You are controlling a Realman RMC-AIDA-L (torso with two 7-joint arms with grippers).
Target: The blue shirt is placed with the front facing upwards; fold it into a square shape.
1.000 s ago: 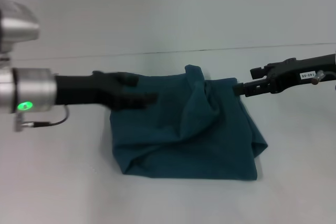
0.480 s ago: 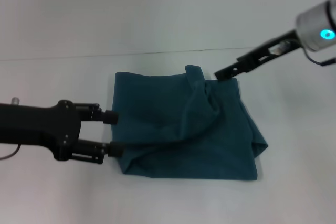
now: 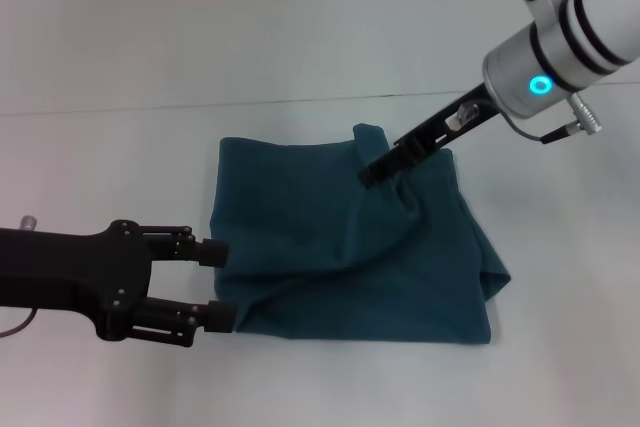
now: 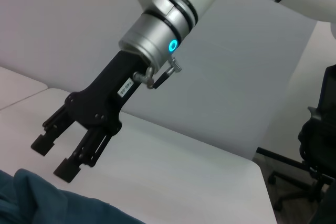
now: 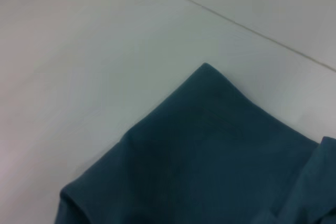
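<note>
We found the blue shirt (image 3: 350,247) bunched on the tabletop (image 3: 120,67) — left gripper (image 3: 214,283) beside its left edge, fingers apart; right gripper (image 3: 372,172) over the far ridge, fingers apart.

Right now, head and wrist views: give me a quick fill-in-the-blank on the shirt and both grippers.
1. The shirt lies folded on a ____ table.
2. The left gripper, at the shirt's left edge, has its jaws ____.
3. The right gripper hovers over the shirt's ____ edge, open.

Missing: white; open; far
</note>
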